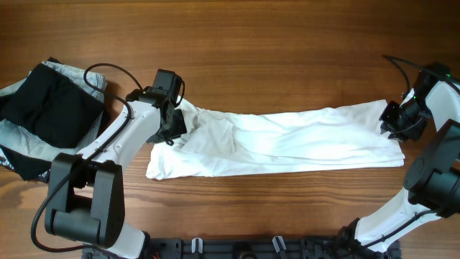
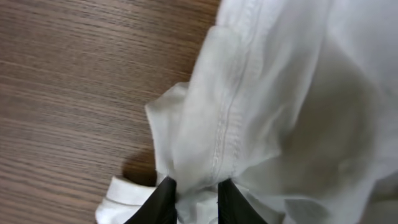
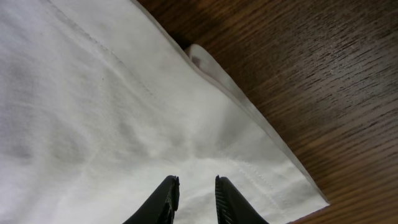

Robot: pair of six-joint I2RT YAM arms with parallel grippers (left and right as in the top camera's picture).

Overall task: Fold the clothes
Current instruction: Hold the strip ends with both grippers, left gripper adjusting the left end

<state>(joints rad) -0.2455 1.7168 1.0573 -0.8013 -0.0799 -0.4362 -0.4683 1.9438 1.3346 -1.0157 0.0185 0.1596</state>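
White shirt (image 1: 287, 140) in a long band, left fingers (image 2: 163, 202) and right fingers (image 3: 163, 200) part open over opposite ends

Nothing readable is showing in any view: no words, brand marks or numbers. The white shirt (image 1: 287, 140) is showing only plain fabric and stitching. At nine o'clock in the overhead view, pale marks are showing on the black garment (image 1: 43, 115), too small to make out.
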